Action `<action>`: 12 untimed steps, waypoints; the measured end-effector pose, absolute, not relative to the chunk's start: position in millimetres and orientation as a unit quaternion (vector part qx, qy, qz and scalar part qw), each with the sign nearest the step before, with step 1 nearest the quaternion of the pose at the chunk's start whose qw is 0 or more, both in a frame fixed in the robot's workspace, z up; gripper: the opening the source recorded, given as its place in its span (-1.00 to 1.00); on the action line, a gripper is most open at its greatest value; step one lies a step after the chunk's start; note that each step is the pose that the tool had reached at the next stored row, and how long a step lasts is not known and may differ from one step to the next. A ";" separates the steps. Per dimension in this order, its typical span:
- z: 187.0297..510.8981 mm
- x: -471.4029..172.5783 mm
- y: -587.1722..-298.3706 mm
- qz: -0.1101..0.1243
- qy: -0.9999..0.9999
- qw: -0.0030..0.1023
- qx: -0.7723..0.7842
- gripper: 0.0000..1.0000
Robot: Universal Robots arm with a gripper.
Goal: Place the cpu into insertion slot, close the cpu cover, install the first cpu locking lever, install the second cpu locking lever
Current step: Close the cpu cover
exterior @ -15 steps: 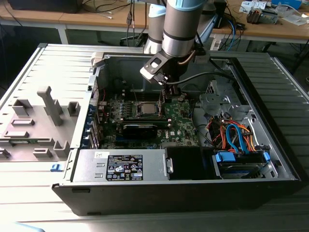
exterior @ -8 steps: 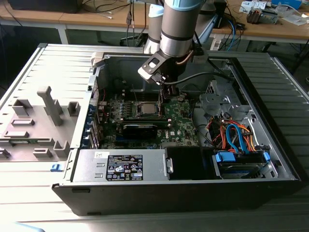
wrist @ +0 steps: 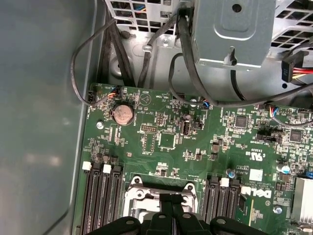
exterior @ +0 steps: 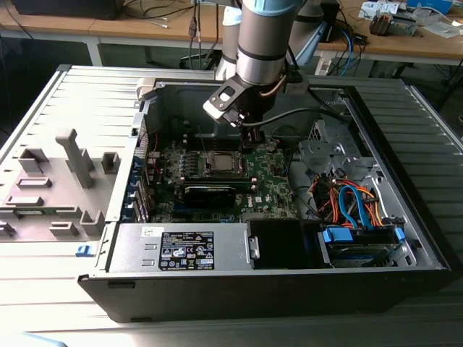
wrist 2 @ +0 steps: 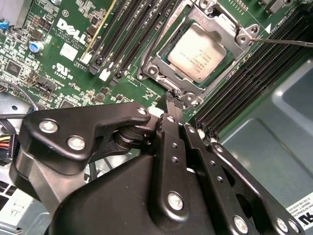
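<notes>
Cpu (wrist 2: pixel 198 51) sits in the insertion slot (wrist 2: pixel 150 72), with the cpu cover (wrist 2: pixel 226 25) down over its edges. Claw (wrist 2: pixel 170 100) is closed on nothing visible, tip at the slot's corner. Judged risk: the tip slips onto nearby board parts. Computer case (exterior: pixel 405 238) lies on a ribbed grey worktop (exterior: pixel 43 101), with wooden desks (exterior: pixel 419 43) beyond.

The cpu (wrist 2: pixel 198 53) is sitting in the insertion slot (wrist 2: pixel 152 71) on the circuit board (wrist 2: pixel 129 90), the cpu cover (wrist 2: pixel 230 30) is lying around its edges, memory slots (wrist 2: pixel 122 34) are running along both sides, and the gripper (wrist 2: pixel 168 100) is hanging just above the slot's corner.
</notes>
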State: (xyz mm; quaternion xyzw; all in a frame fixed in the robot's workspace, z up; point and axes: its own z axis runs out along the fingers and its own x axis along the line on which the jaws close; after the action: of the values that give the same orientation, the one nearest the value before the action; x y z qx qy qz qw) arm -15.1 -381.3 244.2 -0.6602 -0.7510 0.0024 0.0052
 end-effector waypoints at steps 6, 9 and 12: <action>244.0 -21.0 -381.4 0.002 -0.751 0.005 -0.660 -0.79; 243.8 -24.7 -381.4 0.002 -0.751 0.005 -0.660 -0.79; 243.5 -27.4 -381.4 0.002 -0.751 0.005 -0.660 -0.79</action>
State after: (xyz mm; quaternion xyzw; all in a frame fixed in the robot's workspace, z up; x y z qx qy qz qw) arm -27.4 -381.4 243.5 -0.6602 -0.7511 0.0025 0.0052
